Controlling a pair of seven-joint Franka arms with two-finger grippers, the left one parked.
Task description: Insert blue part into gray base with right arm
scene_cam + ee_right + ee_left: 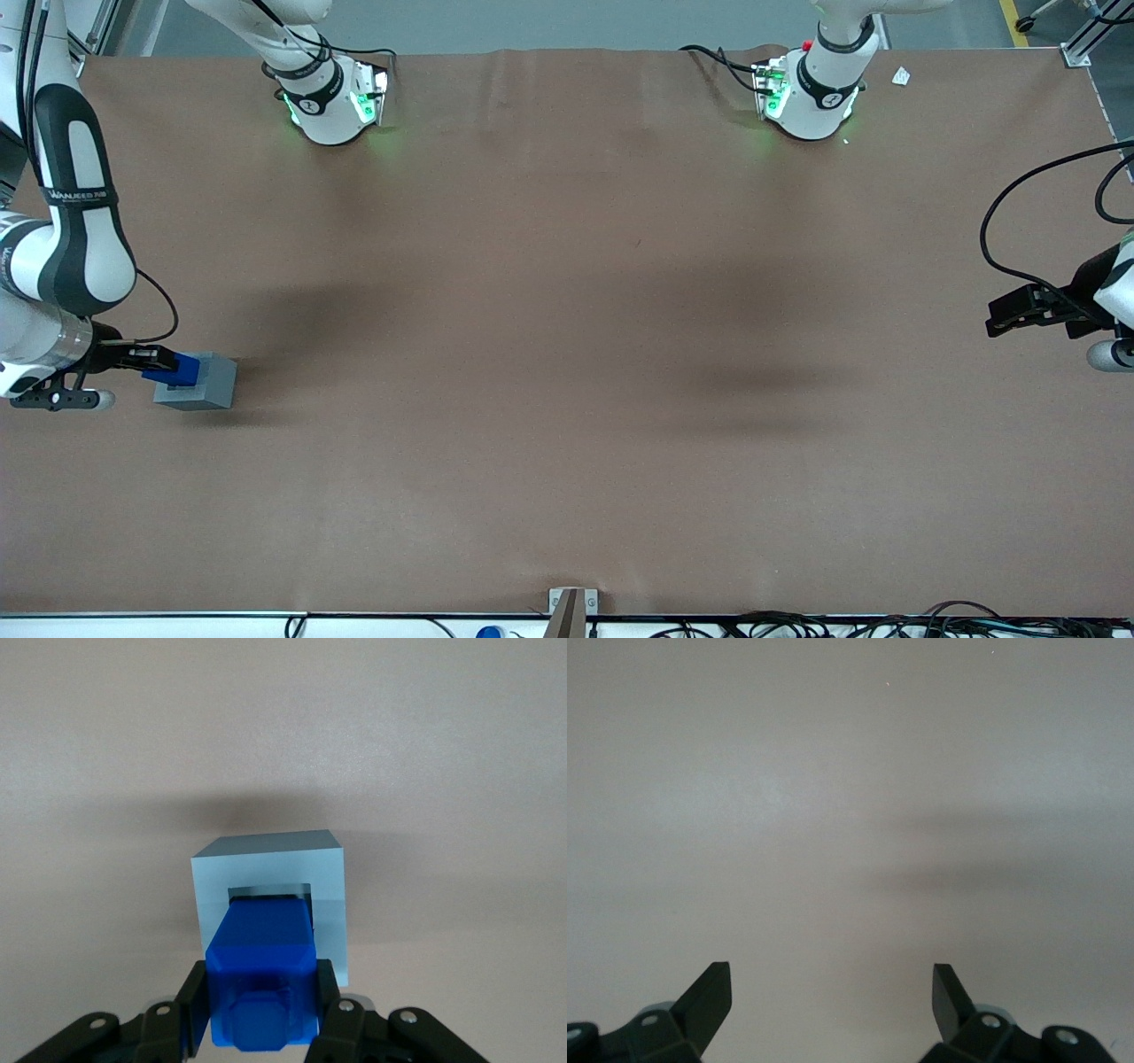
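Note:
The gray base (198,382) hangs in the air over the brown table near the working arm's end. In the right wrist view the gray base (328,875) shows a square recess, and the blue part (263,979) reaches into that opening with its far end. The right arm's gripper (262,1003) is shut on the blue part, a black finger pressed on each side of it. From the front, the gripper (152,360) holds the blue part (176,369) upright in the base's top. How deep the part sits in the recess is hidden.
The brown table surface (567,354) spreads wide below the base. Two white arm pedestals (330,97) with green lights stand at the table's edge farthest from the front camera. Cables lie along the nearest edge (797,620).

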